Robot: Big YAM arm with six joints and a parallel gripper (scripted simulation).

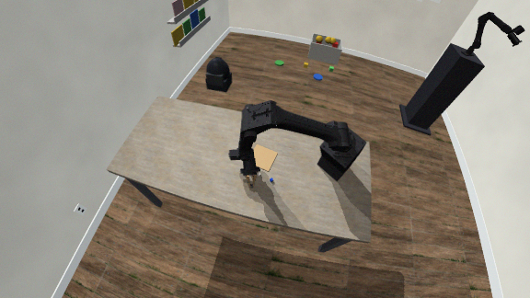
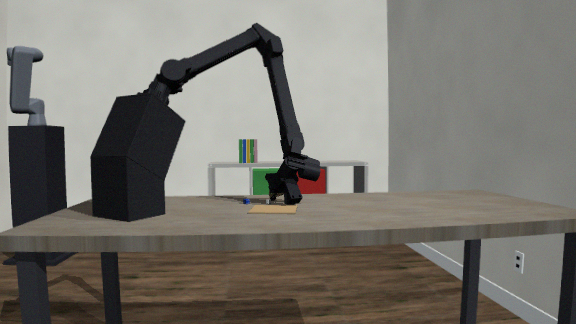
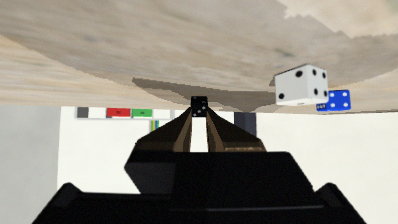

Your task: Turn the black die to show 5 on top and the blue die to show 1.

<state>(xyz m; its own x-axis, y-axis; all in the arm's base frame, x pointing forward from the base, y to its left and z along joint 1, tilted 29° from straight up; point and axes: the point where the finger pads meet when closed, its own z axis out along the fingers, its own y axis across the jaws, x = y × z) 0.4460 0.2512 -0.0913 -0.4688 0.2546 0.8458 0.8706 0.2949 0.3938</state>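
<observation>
No brand, label or writing can be read anywhere; the only markings are the pips on the dice. In the wrist view the white die (image 3: 301,85) shows two black pips on one side face and four on the other, and the blue die (image 3: 337,100) shows four white pips on the face turned to the camera.

The table (image 1: 184,152) has a pale, weathered wood-grain top on dark legs and stands on a brown plank floor between light walls. A tan mat (image 1: 264,157) lies flat on the table top. Across the room a low white shelf (image 2: 287,164) carries upright coloured books, with a green and a red panel below it.

The gripper (image 3: 199,119) is nearly closed, its two fingers pinching the black die (image 3: 199,106) at their tips. The die's camera-facing side seems to carry about three pale pips, though it is too small to count surely. From above, the gripper (image 1: 250,177) hangs just off the mat's near corner, over bare table top. In the wrist view the white die sits well off to the right of the held black die, and the blue die sits just beyond it, partly hidden by its corner; both rest on the table top. From above, the blue die (image 1: 271,180) lies off the mat, near the gripper.
</observation>
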